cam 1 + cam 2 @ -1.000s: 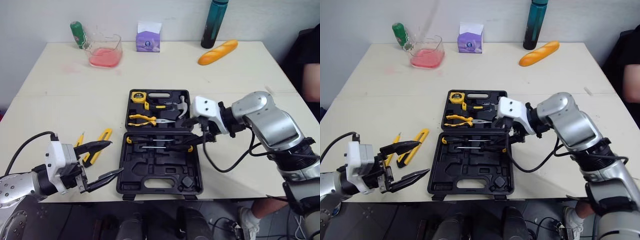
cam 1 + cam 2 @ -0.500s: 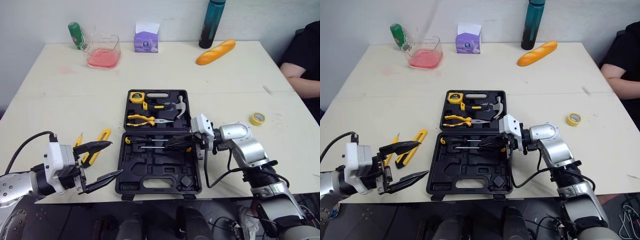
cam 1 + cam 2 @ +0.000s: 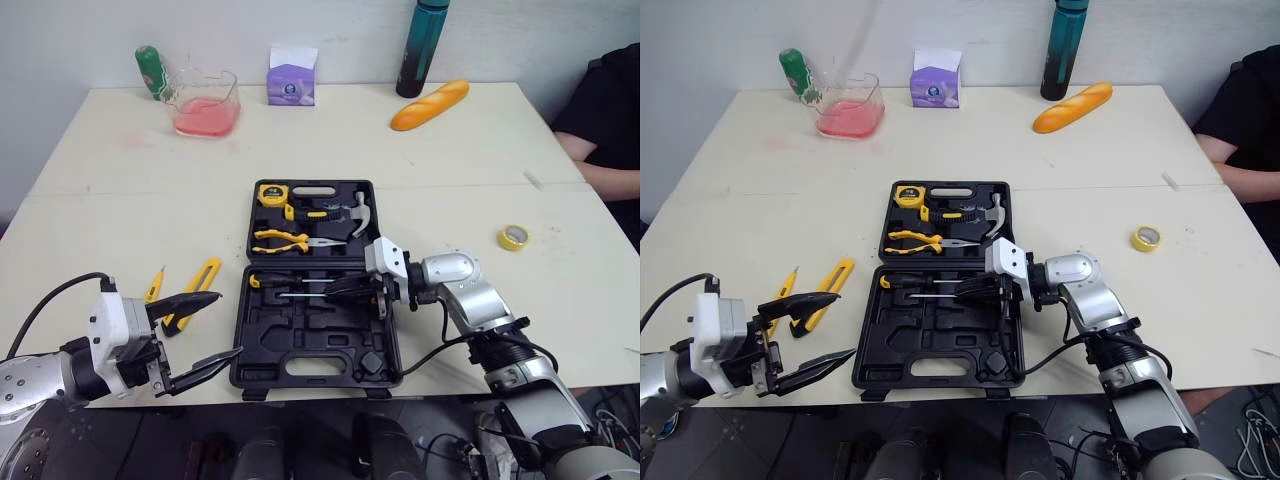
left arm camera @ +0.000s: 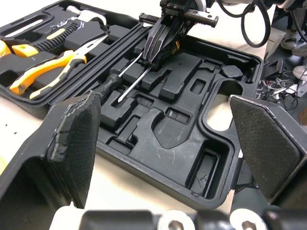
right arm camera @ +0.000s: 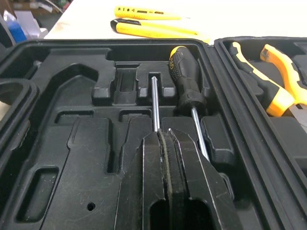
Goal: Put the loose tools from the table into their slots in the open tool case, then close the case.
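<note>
Right pincer (image 5: 162, 133) clenched, fingers pressed together, tips set over a screwdriver (image 5: 154, 100) shaft lying in the near half of the open tool case (image 3: 300, 355). Left pincer (image 3: 228, 325) released, held by the case's near left corner. Utility knife (image 3: 197, 285) and tester pen (image 3: 155, 283) seen loose on the counter (image 3: 130, 200), left of the case.

likely a test lab: prop-strewn table (image 3: 130, 210), floor cables (image 4: 280, 88), person (image 3: 610, 110).

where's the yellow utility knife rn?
Left eye view: the yellow utility knife lies on the table on the robot's left, just left of the open tool case, beside a slimmer yellow tool and just beyond the open left gripper.
</note>
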